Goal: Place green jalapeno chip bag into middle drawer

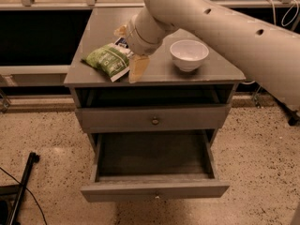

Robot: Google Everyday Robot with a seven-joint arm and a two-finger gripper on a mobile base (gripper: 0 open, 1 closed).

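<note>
The green jalapeno chip bag [108, 60] lies flat on the grey cabinet top [159, 71], near its front left edge. My gripper [137, 68] hangs from the big white arm, just right of the bag, low over the cabinet top and touching or nearly touching the bag's right edge. Two tan fingers show, one pointing down. The middle drawer [153, 189] is pulled out wide below, dark and empty inside.
A white bowl [189, 54] stands on the cabinet top to the right of the gripper. A small dark packet [123, 42] lies behind the bag, mostly hidden by the arm. The upper drawer front [152, 118] with its round knob is shut. A black stand [21, 184] lies on the floor at left.
</note>
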